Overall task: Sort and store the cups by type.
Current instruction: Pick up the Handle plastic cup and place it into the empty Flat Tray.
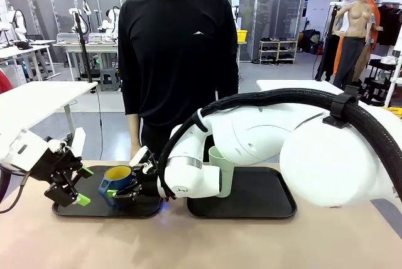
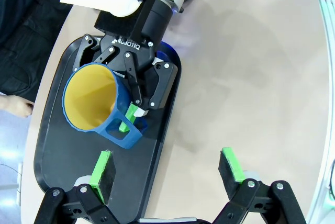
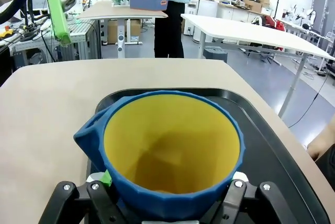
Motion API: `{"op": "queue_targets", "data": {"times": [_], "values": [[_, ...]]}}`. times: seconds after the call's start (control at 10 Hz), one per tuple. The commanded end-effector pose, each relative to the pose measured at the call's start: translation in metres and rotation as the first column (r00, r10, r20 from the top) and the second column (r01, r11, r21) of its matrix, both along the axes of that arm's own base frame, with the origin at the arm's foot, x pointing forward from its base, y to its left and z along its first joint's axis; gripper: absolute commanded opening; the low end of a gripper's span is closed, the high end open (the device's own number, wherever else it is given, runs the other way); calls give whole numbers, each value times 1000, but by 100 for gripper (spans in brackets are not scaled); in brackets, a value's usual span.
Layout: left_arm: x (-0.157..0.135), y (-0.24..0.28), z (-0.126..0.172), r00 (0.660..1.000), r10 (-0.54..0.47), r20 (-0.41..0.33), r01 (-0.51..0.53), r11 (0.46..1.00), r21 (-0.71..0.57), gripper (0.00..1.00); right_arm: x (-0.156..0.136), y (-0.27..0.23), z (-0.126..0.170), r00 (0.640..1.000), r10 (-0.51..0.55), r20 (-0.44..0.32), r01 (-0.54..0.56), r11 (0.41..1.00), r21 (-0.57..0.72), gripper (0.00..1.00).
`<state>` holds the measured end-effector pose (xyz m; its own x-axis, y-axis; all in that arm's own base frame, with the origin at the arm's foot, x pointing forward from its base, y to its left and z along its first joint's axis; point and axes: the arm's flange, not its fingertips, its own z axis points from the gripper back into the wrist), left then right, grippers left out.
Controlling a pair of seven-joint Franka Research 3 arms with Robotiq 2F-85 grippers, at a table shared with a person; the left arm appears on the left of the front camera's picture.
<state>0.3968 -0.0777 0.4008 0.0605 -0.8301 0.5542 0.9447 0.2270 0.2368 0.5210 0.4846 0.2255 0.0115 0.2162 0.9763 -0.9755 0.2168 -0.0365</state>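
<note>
The short dark blue mug with the yellow inside and a side handle (image 2: 97, 106) was tilted just over the left-hand black plastic tray (image 1: 69, 210), the natural home for its type. The right gripper (image 2: 131, 119), reaching across the middle, straddled the mug at its handle side; one green pad showed inside the handle loop, but whether the jaws were gripping or letting go could not be told from the views. Judging by the mug tilted low over the tray, this looked like the moment of setting down. The left gripper (image 2: 167, 167) hung spread wide and empty over the tray's near edge, probably kept clear of the other arm. The tall pale mint-green handleless tumbler (image 1: 220, 168) stood on the right-hand black tray (image 1: 276, 203), partly behind the right arm, so each type had its own tray. A person in black stood just beyond the table, not touching anything
</note>
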Motion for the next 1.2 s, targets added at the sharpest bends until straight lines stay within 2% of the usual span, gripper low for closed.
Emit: {"op": "queue_targets", "data": {"times": [0.0,0.1,0.2,1.1], "values": [[-1,0,-1,1000,8,12,-9,1000,14,100,-3,-3,-6,999,-43,33,45,998,-48,85],[-1,0,-1,1000,8,12,-9,1000,14,100,-3,-4,-4,999,-43,33,45,998,-48,97],[-1,0,-1,1000,8,12,-9,1000,14,100,-4,-5,-3,999,-39,30,41,998,-48,100],[-1,0,-1,1000,8,12,-9,1000,14,100,-20,-26,9,1000,-19,18,21,993,-113,100]]}}
